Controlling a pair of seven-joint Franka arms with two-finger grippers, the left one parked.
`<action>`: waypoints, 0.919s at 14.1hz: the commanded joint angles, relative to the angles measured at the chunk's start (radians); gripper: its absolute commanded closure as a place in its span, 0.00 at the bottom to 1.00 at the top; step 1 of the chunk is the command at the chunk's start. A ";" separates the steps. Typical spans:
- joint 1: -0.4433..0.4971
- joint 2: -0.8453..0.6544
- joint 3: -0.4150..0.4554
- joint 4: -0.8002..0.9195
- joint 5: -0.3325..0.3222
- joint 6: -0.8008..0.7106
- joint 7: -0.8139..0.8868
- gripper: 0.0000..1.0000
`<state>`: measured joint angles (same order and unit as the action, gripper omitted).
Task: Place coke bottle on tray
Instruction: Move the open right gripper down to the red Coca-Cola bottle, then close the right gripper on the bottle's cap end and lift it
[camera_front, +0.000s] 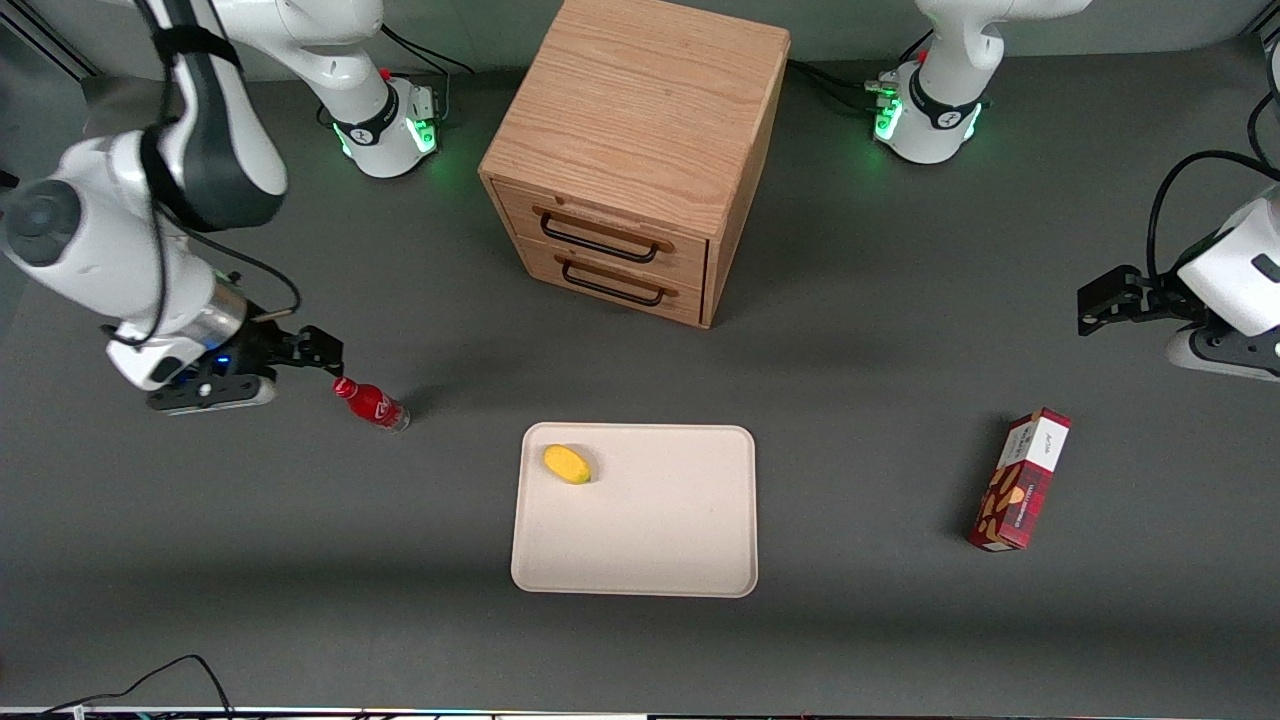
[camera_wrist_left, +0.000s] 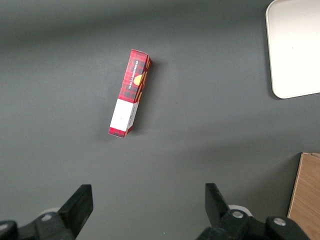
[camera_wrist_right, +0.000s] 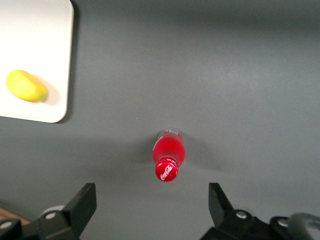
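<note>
Right wrist view: gripper (camera_wrist_right: 150, 210) hovers above the upright coke bottle (camera_wrist_right: 169, 156), jaws wide open, holding nothing. Bottle stands on the table near the tray (camera_front: 700, 560), not on it. Approach step; next, descend and close around it.

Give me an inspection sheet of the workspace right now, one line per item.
Surface: dark grey table, no spills seen.
Job's things: coke bottle upright on the table, off the tray.
Clutter: yellow fruit on the tray; plaid carton toward the parked arm's end; wooden cabinet, both drawers shut.
Grippers: gripper open, above and beside the bottle, not touching it.
Cables: black cable at the table edge nearest the front camera.
Surroundings: nothing seen.
</note>
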<state>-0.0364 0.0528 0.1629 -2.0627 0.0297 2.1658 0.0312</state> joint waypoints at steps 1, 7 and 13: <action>-0.002 -0.045 0.000 -0.134 -0.051 0.124 0.018 0.01; 0.000 0.025 0.001 -0.163 -0.094 0.229 0.019 0.05; 0.000 0.053 0.001 -0.172 -0.094 0.278 0.026 0.29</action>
<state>-0.0378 0.1076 0.1627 -2.2286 -0.0431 2.4243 0.0312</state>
